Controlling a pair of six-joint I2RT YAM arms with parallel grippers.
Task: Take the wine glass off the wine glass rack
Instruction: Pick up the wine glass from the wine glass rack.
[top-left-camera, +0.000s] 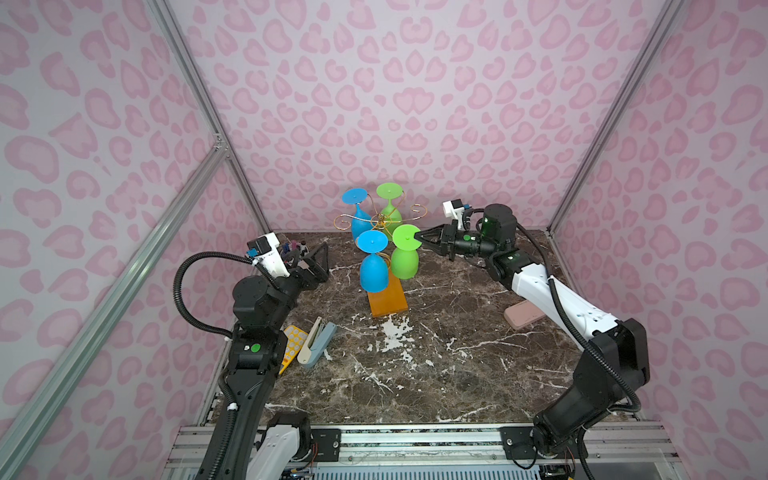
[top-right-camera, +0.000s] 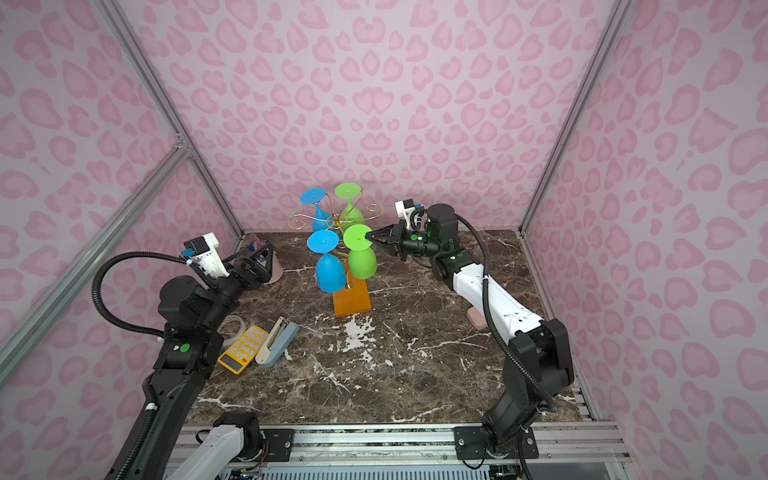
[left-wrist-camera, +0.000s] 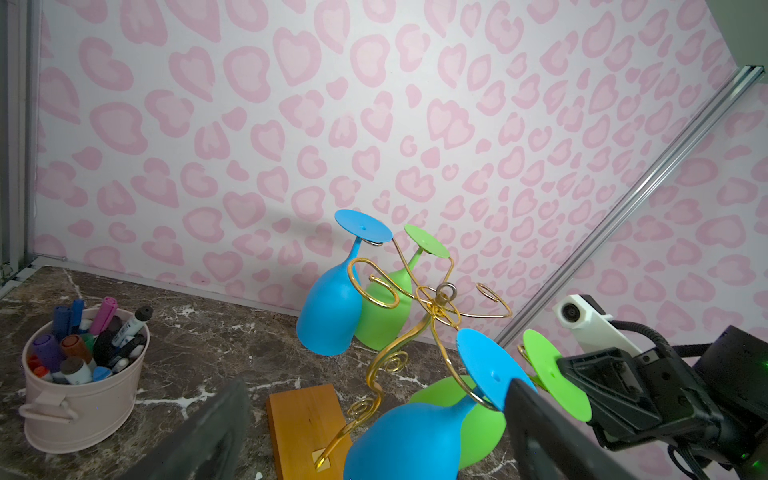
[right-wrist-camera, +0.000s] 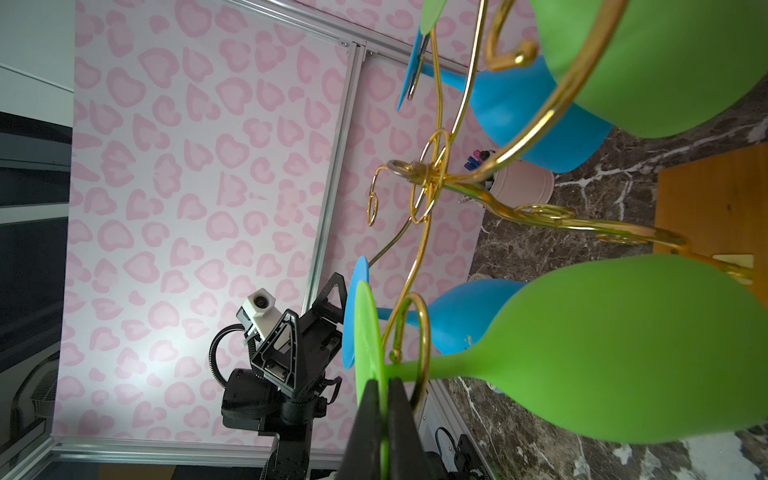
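Observation:
The wine glass rack (top-left-camera: 380, 221), gold wire on an orange wooden base (top-left-camera: 388, 302), stands at the back middle of the table. Upside down on its arms hang two blue glasses and two green ones. My right gripper (top-left-camera: 419, 239) is shut on the round foot of the front green wine glass (top-left-camera: 404, 262), reaching in from the right. In the right wrist view the fingers (right-wrist-camera: 399, 415) pinch that thin green foot (right-wrist-camera: 368, 332), and the stem still sits in a gold loop. My left gripper (top-left-camera: 325, 259) hangs open left of the rack, touching nothing.
A pink bucket of markers (left-wrist-camera: 83, 399) stands at the back left. A yellow calculator (top-right-camera: 245, 349), a stapler (top-left-camera: 318, 345) and a tape roll (top-right-camera: 237, 326) lie by the left arm. A pink case (top-left-camera: 523, 318) lies under the right arm.

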